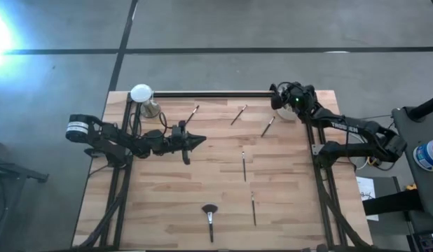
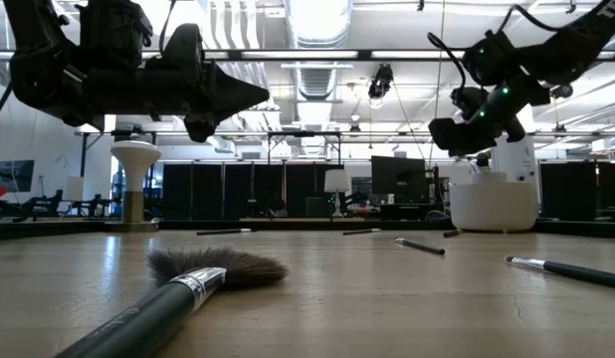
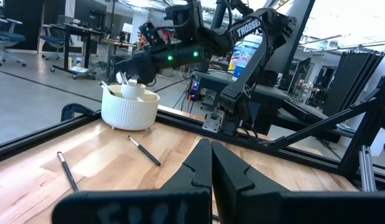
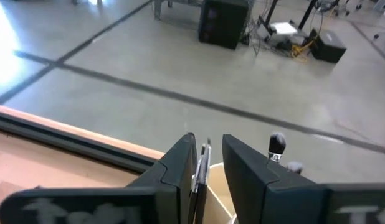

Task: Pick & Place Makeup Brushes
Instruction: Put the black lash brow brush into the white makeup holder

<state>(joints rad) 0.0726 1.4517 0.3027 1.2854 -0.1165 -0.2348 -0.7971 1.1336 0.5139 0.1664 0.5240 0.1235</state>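
Observation:
A white ribbed cup (image 3: pixel 130 111) stands at the table's far right corner with a few brushes in it, one dark-tipped (image 4: pixel 276 143). My right gripper (image 4: pixel 209 163) hovers over the cup, open, with a thin brush (image 4: pixel 203 163) upright between its fingers. Several makeup brushes lie flat on the wooden table: three along the far part (image 1: pixel 238 115), two in the middle right (image 1: pixel 244 166), and a fluffy-headed one (image 1: pixel 209 215) near the front edge. My left gripper (image 1: pixel 201 141) hangs shut above the table's left middle, holding nothing. My right gripper has its fingers apart, pointing slantwise down over the cup's rim (image 4: pixel 220 194). The thin brush's shaft (image 4: pixel 204 155) lies along the inner face of one finger (image 4: pixel 183 168); the other finger stands clear of it. Whether that finger still touches the brush, I cannot tell.
A white mushroom-shaped stand (image 1: pixel 141 93) and a small jar (image 1: pixel 150 109) sit at the far left corner. Dark metal rails (image 1: pixel 216 94) run along the table's far edge and sides. The wood between the lying brushes is bare.

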